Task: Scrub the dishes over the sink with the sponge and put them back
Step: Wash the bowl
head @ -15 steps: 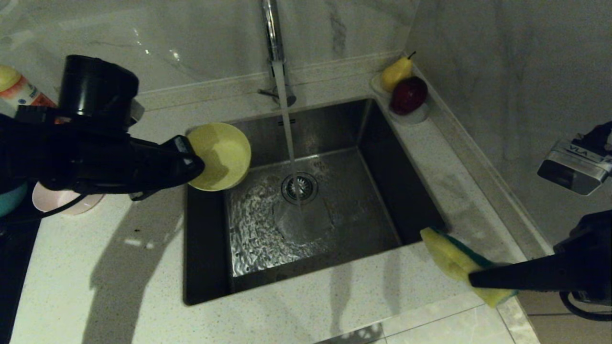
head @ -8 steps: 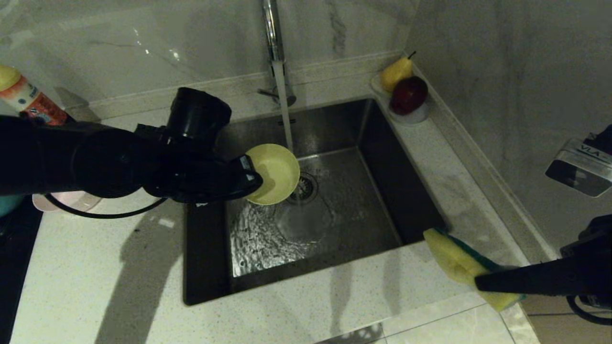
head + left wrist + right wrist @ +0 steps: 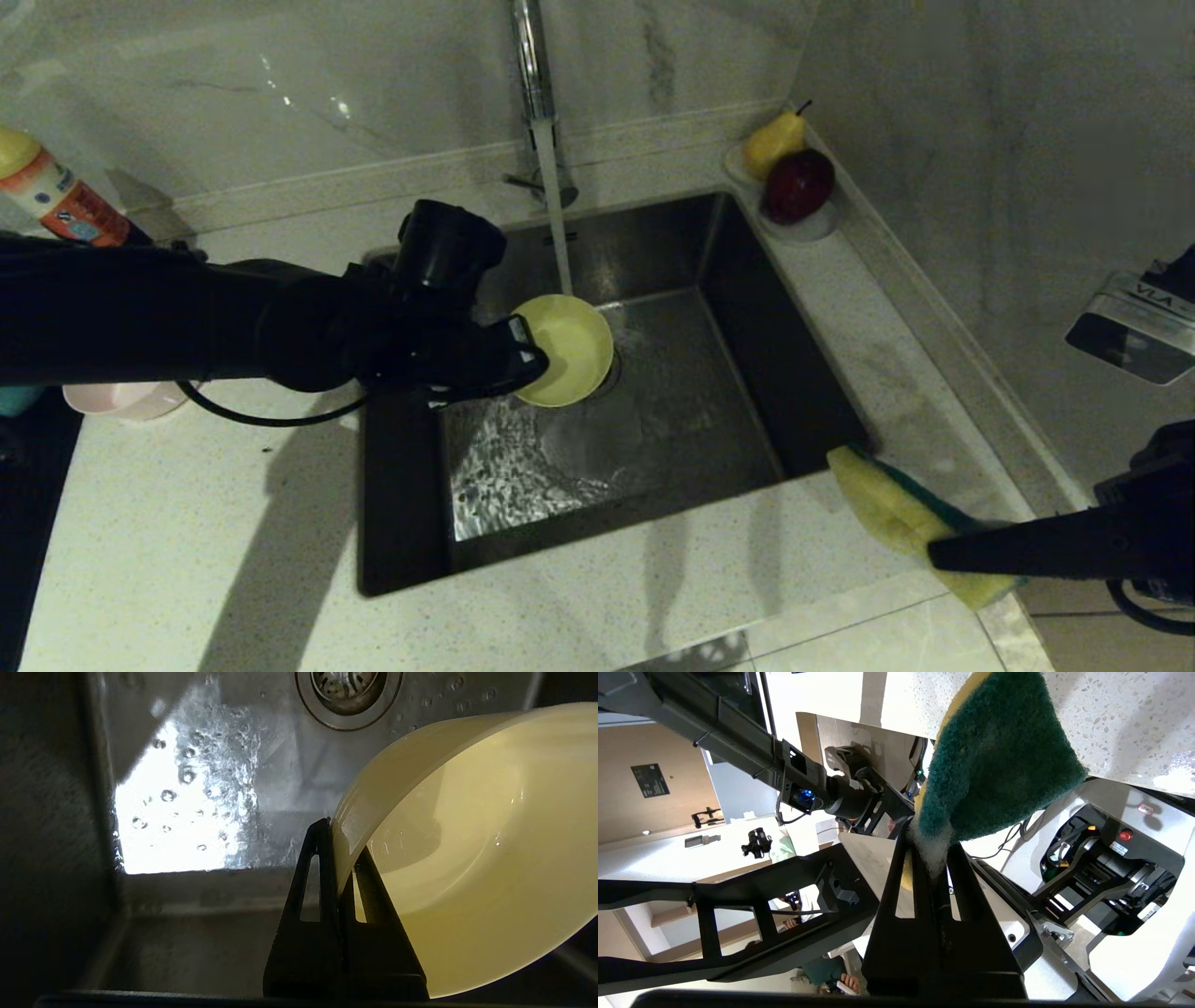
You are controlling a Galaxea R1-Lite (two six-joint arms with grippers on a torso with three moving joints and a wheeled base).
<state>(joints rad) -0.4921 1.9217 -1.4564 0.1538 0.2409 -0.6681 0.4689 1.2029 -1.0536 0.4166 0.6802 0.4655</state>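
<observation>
- Head view had the left gripper (image 3: 525, 359) out over the sink (image 3: 747, 280), jaws pinching the yellow bowl (image 3: 565, 350) by its rim, right under the running water (image 3: 555, 224).
- Right gripper (image 3: 938, 553) hung over the tabletop (image 3: 280, 560) near the sink's front right corner, jaws clamped on the sponge (image 3: 882, 513).
- Pink bowl (image 3: 117, 399) sat on the tabletop, far left.

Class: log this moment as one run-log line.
left gripper: shut on yellow bowl, under tap stream | right gripper: shut on sponge
</observation>
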